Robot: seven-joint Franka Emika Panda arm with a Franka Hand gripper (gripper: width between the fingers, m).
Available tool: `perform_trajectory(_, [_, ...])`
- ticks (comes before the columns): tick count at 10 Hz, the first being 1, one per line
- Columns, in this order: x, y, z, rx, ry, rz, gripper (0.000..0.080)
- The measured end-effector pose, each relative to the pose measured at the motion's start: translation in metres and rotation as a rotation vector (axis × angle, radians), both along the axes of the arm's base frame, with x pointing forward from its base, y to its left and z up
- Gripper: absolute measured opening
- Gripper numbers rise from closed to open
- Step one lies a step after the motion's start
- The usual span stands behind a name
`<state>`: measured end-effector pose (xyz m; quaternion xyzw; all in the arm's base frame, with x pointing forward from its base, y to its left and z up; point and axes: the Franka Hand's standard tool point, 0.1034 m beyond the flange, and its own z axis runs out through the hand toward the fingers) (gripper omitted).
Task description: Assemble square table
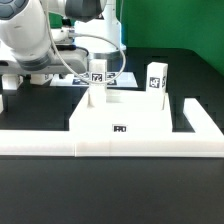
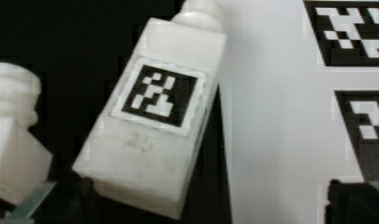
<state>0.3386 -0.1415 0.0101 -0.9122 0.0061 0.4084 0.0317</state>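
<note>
The square table's white panel [image 1: 120,115] lies flat in the middle, its tag facing the front. One tagged white leg [image 1: 98,86] stands upright on its far left part. Another tagged leg [image 1: 157,76] stands by its far right corner. In the wrist view a tagged leg [image 2: 159,100] lies tilted between my fingers, close to one finger [image 2: 65,203] and apart from the other. A second leg [image 2: 12,115] lies beside it. My gripper [image 2: 207,205] is open. In the exterior view my arm [image 1: 35,35] hides the gripper.
The long low white L-shaped rail [image 1: 100,147] runs along the front and up the exterior view's right side [image 1: 197,115]. The marker board [image 2: 355,40] lies by the legs in the wrist view and shows behind the panel [image 1: 118,74]. A small white part [image 1: 4,100] sits at the exterior view's left edge.
</note>
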Motion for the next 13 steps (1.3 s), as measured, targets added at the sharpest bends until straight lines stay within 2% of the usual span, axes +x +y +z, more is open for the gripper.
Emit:
perform_trajectory(2, [0.003,-0.005,0.002,0.012,-0.008,0.011,0.0649])
perform_trajectory(8, [0.002,0.001,0.002,0.010,0.000,0.021,0.0649])
perform_trajectory(13, [-0.009,0.001,0.006,-0.019,0.030,-0.018,0.0649])
